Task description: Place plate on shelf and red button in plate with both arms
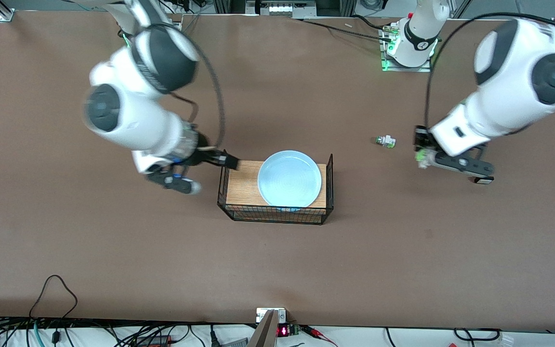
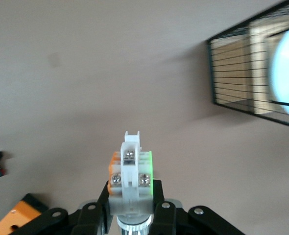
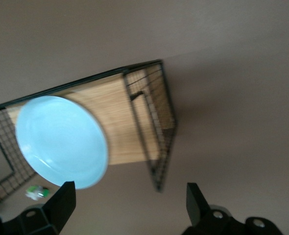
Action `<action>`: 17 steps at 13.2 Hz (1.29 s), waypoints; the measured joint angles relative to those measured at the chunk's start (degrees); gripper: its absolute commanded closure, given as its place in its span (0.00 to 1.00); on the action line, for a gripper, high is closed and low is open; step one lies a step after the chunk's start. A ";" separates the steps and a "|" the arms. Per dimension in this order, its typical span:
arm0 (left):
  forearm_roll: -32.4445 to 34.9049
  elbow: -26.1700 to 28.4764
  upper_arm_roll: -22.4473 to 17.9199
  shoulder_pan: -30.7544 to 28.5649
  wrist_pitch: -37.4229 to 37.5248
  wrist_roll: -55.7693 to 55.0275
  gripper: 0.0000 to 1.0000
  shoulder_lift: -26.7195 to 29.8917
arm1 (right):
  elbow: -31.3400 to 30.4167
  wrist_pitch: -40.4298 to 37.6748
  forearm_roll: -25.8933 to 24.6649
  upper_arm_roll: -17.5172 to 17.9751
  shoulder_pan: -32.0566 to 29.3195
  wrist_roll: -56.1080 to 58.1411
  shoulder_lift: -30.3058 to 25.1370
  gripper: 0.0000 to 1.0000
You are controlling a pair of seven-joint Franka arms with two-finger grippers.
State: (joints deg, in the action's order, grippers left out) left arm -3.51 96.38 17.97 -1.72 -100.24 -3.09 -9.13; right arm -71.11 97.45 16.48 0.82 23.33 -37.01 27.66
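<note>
The plate (image 1: pixel 289 178) already lies in the wire basket (image 1: pixel 328 188), on its wooden floor (image 1: pixel 244 185), filling the end toward the left arm and leaving bare wood toward the right arm. The right hand (image 1: pixel 210 168), fingers spread and empty, hangs just beside the basket's wall at that bare end. Well apart, over the tabletop (image 1: pixel 277 260) toward the left arm's end, the left hand (image 1: pixel 424 159) is pinching a white switch block (image 2: pixel 130 174), apparently the red button, upright between its fingers. Its way to the basket is sideways, toward the right arm. Farther from the camera, near the left hand, a similar green-tipped piece (image 1: pixel 385 141) lies loose.
</note>
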 measured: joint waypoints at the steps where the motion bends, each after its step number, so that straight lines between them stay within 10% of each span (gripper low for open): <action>1: 0.00 -0.76 1.93 0.33 0.00 -1.80 1.00 -0.30 | 2.07 -4.44 -2.00 -0.06 -1.56 3.38 -0.31 0.00; 17: 9.04 -24.70 5.15 22.26 -4.85 -30.48 1.00 -27.73 | 3.29 -24.87 -15.80 -0.92 -12.46 21.40 -4.03 0.00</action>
State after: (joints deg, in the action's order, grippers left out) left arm 5.53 71.68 23.12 20.54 -105.09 -33.57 -36.86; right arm -67.82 72.58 0.68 -0.10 10.86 -15.61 23.63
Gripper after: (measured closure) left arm 0.661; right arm 0.000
